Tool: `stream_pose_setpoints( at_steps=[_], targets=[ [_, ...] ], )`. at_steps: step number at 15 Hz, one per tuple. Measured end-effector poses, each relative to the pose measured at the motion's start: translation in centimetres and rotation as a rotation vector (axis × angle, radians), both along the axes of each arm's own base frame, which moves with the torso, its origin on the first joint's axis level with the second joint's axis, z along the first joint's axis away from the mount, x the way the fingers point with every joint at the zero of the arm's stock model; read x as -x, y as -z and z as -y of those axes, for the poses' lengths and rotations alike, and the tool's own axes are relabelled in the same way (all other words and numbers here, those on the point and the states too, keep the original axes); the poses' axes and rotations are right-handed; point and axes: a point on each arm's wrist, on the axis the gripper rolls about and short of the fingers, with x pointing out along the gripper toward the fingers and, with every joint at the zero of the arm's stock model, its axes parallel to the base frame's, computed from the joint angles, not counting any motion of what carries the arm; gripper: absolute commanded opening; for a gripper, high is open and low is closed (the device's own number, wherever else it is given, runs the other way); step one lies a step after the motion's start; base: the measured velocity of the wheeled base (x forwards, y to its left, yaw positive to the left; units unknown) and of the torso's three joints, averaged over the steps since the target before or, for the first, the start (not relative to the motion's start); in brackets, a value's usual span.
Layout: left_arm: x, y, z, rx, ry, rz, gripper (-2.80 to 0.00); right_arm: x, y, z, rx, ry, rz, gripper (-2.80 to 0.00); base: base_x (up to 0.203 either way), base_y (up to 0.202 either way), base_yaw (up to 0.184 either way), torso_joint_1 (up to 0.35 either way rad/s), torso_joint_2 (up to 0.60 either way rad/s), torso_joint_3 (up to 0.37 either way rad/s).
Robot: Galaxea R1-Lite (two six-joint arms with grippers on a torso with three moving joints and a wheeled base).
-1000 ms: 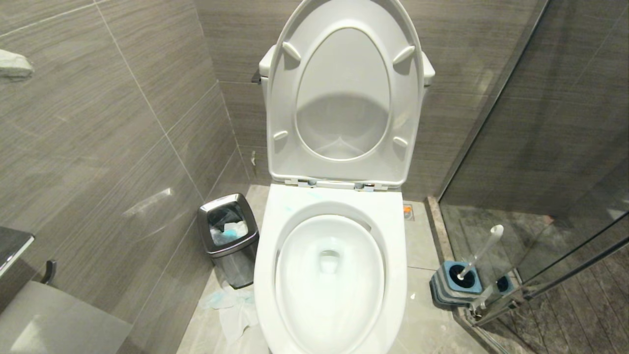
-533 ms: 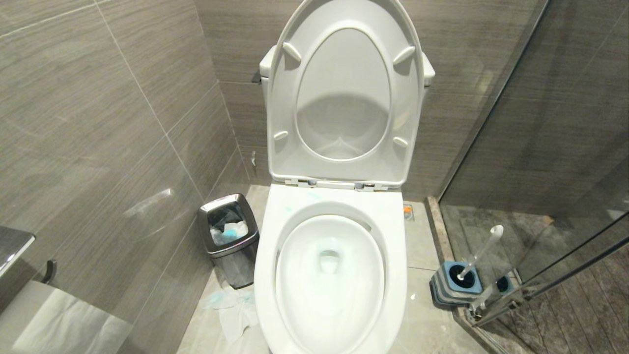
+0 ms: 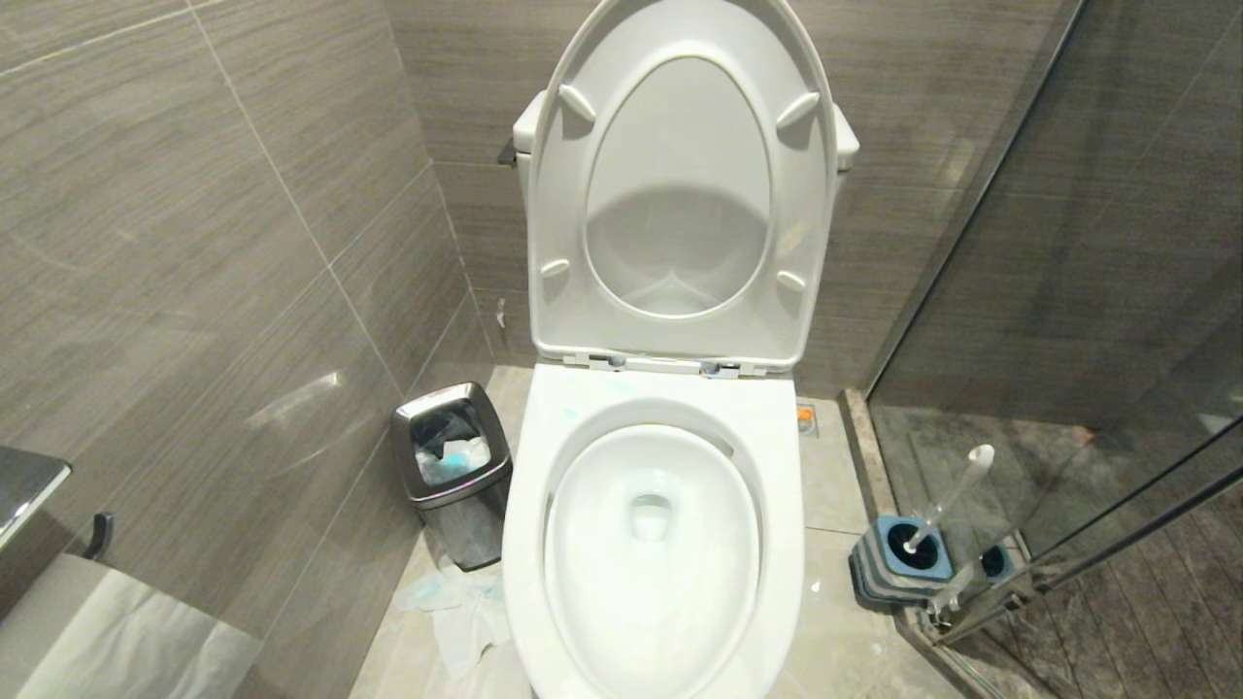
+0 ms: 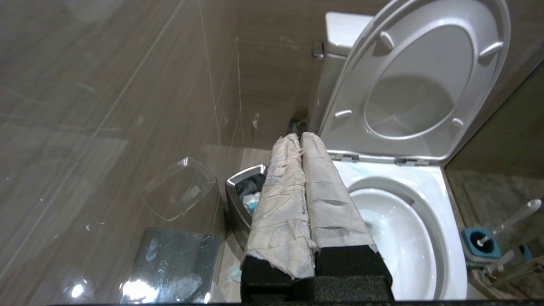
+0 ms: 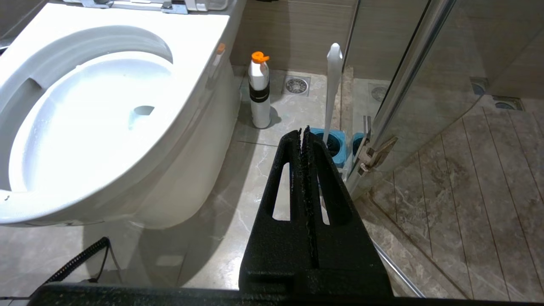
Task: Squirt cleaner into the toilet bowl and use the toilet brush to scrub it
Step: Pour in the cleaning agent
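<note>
Both end effectors (image 4: 301,137) (image 5: 304,131) pinched closed, empty — toilet bowl (image 3: 767,456) rim unobstructed, toilet brush (image 3: 947,502) beside glass.

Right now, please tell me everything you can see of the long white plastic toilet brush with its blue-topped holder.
The long white plastic toilet brush has a slim handle with a rounded tip. It leans tilted in the squarish blue-topped, grey-ribbed holder, its head hidden in the dark round opening. The holder stands on the tiled floor, to the right of the white ceramic toilet bowl, close against the glass shower partition. No gripper touches it.
</note>
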Motion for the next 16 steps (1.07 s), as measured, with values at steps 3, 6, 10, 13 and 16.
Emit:
stream_pose_setpoints(
  at_steps=[3,6,10,13,16],
  targets=[
    [2.9,1.0,0.0,0.001,-0.015,0.055,-2.8,0.0,0.0,0.0,0.0,0.0,0.0,-2.8,0.0,0.0,0.0,0.0,0.0,0.0],
    [5.1,3.8,0.4,-0.009,-0.022,0.051,-2.8,0.0,0.0,0.0,0.0,0.0,-0.001,-2.8,0.0,0.0,0.0,0.0,0.0,0.0],
    [7.2,8.0,1.1,-0.017,-0.044,0.037,-2.8,0.0,0.0,0.0,0.0,0.0,0.0,-2.8,0.0,0.0,0.0,0.0,0.0,0.0],
    [8.3,10.1,1.2,-0.027,-0.055,0.043,-2.8,0.0,0.0,0.0,0.0,0.0,0.0,-2.8,0.0,0.0,0.0,0.0,0.0,0.0],
    [9.4,12.0,1.2,-0.057,-0.053,0.061,-2.8,0.0,0.0,0.0,0.0,0.0,-0.001,-2.8,0.0,0.0,0.0,0.0,0.0,0.0]
  ],
)
